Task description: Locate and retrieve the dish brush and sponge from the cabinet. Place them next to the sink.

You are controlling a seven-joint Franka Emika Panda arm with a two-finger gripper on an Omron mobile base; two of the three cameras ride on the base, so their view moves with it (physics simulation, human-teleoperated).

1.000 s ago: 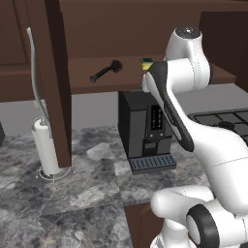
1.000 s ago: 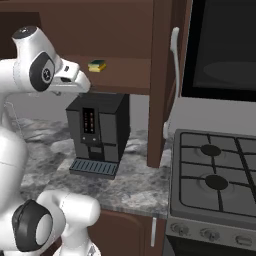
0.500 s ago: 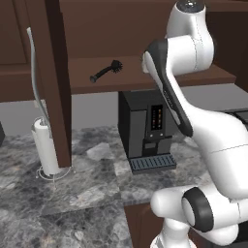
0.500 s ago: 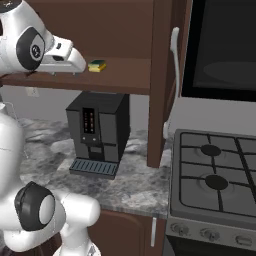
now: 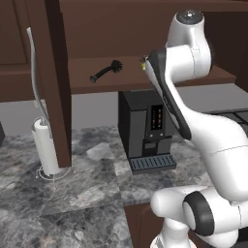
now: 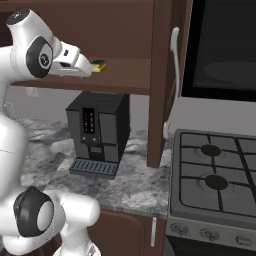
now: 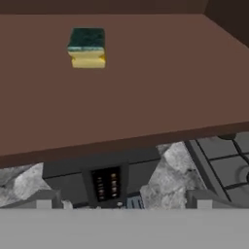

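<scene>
Brown shelf (image 7: 146, 87): one sponge (image 7: 87, 47), one brush (image 5: 106, 71); fingers (image 6: 86, 67) wide apart, empty.

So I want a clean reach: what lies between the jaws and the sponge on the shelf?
Nothing: in the hand view, bare brown cabinet shelf runs up to the sponge. The dish brush lies off to the side in the left base view.

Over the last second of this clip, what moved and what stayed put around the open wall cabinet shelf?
The arm shifted its open two-finger gripper slightly at shelf height, toward the yellow and green sponge. Nothing was grasped or released. The sponge, the black dish brush on the brown wooden cabinet shelf and the coffee machine stayed where they were.
</scene>
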